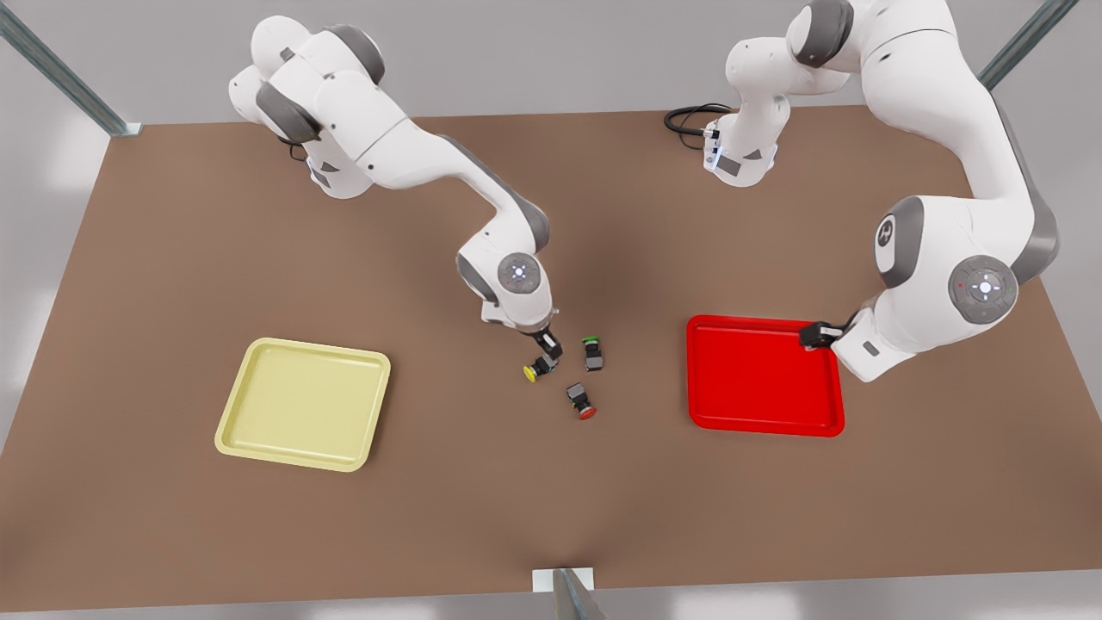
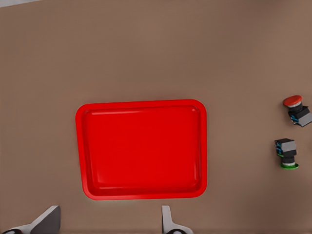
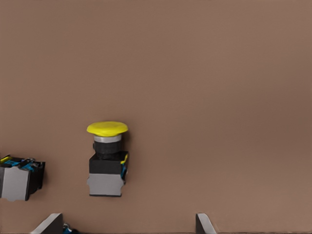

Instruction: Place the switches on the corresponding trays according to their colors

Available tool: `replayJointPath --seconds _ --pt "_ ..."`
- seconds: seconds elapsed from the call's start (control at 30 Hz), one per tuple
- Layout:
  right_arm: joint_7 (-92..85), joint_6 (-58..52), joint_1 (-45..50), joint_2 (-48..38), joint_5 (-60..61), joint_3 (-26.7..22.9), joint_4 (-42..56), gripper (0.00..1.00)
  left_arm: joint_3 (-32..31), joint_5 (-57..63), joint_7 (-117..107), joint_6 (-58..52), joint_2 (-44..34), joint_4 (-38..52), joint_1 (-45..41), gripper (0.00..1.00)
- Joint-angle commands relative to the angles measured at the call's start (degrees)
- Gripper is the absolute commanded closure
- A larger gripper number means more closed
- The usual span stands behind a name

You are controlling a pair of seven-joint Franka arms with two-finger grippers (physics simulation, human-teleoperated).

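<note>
Brown table (image 1: 172,258), grey surround. Yellow tray (image 1: 303,403) toward the front view's left, red tray (image 1: 763,375) toward its right. Left gripper (image 1: 814,335) spread wide above the red tray's far edge. Right gripper (image 1: 546,349) spread over the yellow switch (image 1: 539,369). Green switch (image 1: 592,352) and red switch (image 1: 581,400) lying just beside it, between the trays.

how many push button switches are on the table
3, all on the brown table between the trays: the yellow-capped dark switch under the right gripper, the green-capped switch beside it, the red-capped switch nearest the camera. None appears hidden.
</note>
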Motion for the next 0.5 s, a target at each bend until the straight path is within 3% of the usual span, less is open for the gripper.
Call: replayJointPath --seconds 0.0,0.47 --pt "0.1 0.1 0.0 0.3 -0.1 0.0 0.0 0.0 0.0 -0.2 0.0 0.0 0.0 0.0 0.0 0.0" --pt "2.9 5.2 1.3 9.7 0.8 1.1 8.0 0.0 0.1 -0.2 -0.1 0.1 0.5 0.0 0.0 0.0"
